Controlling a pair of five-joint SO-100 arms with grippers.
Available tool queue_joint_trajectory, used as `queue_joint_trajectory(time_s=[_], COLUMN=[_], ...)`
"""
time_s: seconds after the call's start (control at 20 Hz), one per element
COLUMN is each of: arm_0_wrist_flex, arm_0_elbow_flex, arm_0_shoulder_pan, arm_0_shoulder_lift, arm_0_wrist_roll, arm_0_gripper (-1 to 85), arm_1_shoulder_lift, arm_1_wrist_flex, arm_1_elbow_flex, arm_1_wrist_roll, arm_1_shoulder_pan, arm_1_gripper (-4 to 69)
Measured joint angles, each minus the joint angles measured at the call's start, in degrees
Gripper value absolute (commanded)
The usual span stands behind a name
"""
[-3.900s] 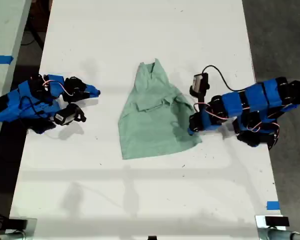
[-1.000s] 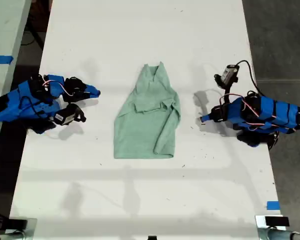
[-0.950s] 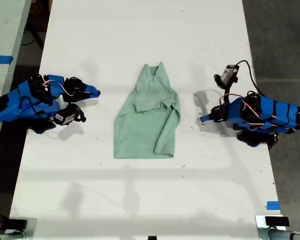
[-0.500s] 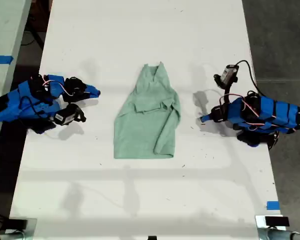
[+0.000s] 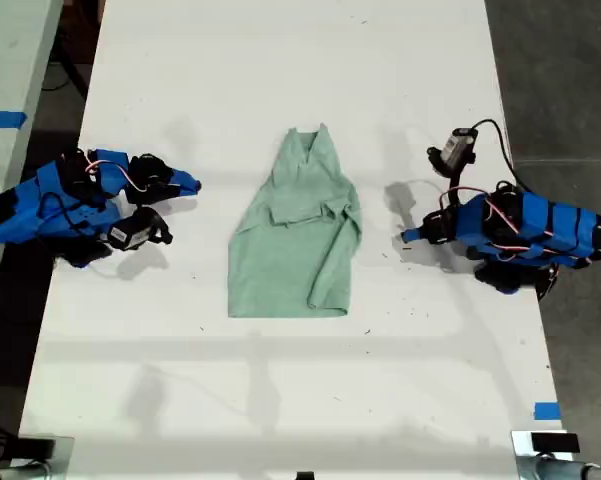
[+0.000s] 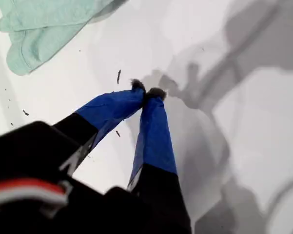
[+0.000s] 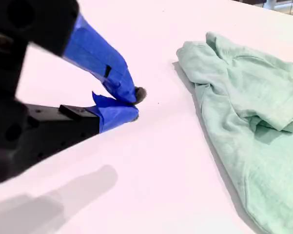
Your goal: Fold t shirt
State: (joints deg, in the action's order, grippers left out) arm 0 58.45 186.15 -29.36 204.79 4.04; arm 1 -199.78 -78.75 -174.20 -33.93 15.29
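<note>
Seen from the exterior view, L to R:

At the exterior view's left, an arm in blue tape is laid low on the white table point(image 5: 280, 400). It is read as the second arm, since the second wrist view has the shirt lying off to one side of its jaws in the same way. My second gripper point(image 5: 192, 184) is pointed toward the table's middle. In the second wrist view my second gripper point(image 7: 132, 105) is seen w/ blue-taped tips pressed together, nothing between them, bare table under them.

In the middle the t shirt point(image 5: 295, 235) is laid flat on the table, narrow neck end toward the exterior view's top, wide hem toward the bottom. One side is folded inward over the body, giving a thicker strip along the edge nearer the exterior view's right. It is touched by neither gripper; each is well apart from it.

At the exterior view's right the first arm is laid low too, w/ a small cam on a black cable point(image 5: 460, 148) raised above it. My first gripper point(image 5: 407, 237) is pointed at the shirt. In the first wrist view its tips point(image 6: 147, 91) are closed on each other and empty, just above the table, w/ a corner of the t shirt point(image 6: 39, 29) beyond.

A blue tape mark point(image 5: 546, 411) is stuck near the table's edge at the exterior view's lower right.
</note>
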Motion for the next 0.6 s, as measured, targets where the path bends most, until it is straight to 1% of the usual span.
queue_joint_trajectory(time_s=[0.45,0.6], arm_0_wrist_flex=[0.0,0.0], arm_0_elbow_flex=[0.0,0.0], arm_0_shoulder_pan=[1.05,1.05], arm_0_shoulder_lift=[0.0,0.0], arm_0_wrist_roll=[-0.09,-0.97], arm_0_gripper=[-0.2,-0.1], arm_1_shoulder_lift=[0.0,0.0], arm_1_wrist_flex=[0.0,0.0], arm_1_elbow_flex=[0.0,0.0], arm_1_wrist_roll=[0.18,2.37], arm_1_shoulder_pan=[0.79,0.88], arm_1_gripper=[2.2,2.2])
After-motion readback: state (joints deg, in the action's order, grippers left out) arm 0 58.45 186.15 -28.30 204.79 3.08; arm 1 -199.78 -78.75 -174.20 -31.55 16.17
